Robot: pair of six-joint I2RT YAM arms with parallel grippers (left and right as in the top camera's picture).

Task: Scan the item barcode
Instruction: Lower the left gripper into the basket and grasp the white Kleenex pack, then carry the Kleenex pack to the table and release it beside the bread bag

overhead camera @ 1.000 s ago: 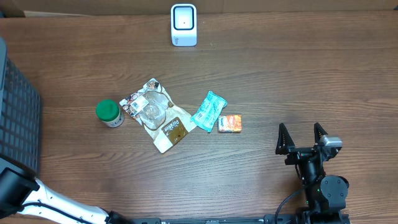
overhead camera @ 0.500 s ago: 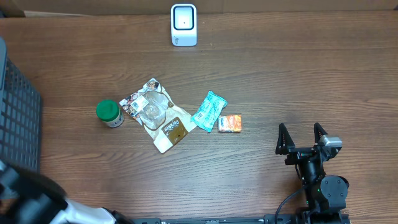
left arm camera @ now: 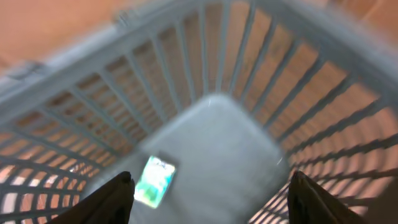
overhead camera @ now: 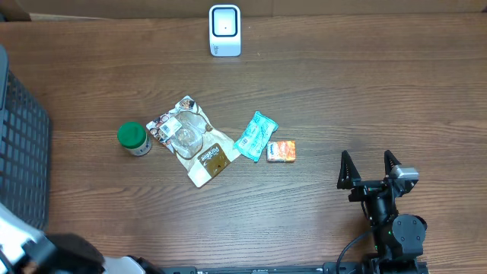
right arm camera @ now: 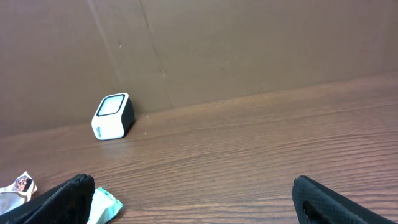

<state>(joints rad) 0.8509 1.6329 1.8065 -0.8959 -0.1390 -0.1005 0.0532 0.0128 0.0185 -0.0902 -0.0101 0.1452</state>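
1. Left arm [overhead camera: 47, 255] has shifted in the bottom-left corner of the overhead view and now shows as a blur low against the frame edge. The right arm [overhead camera: 392, 224] and the 4 items on the table [overhead camera: 342, 84] lie where they did.
2. The left gripper [left arm camera: 211, 180] hangs over the grey basket [left arm camera: 186, 74]. Its fingers stand well apart with nothing between them. A small green-and-white packet [left arm camera: 154, 182] sits low in the basket, apart from both fingers; the view is blurred.
3. The right gripper [overhead camera: 366, 156] is spread wide and empty, well apart from the items, and faces the bare far edge, with the scanner [overhead camera: 224, 30] off to its left.
4. Items probably yet to scan lie mid-table:
   - the jar [overhead camera: 133, 138] sits just beside the blister pack [overhead camera: 194, 141];
   - the teal pouch [overhead camera: 256, 135] meets the blister pack's right corner;
   - the orange packet [overhead camera: 281, 151] lies just beside the teal pouch.
5. The teal pouch looks light, soft and slick, so it would fold if taken by 1 end. A pinch across its narrow width near the middle seems safest. The jar is rigid and round, best gripped across its body. No barcode can be made out on any item.
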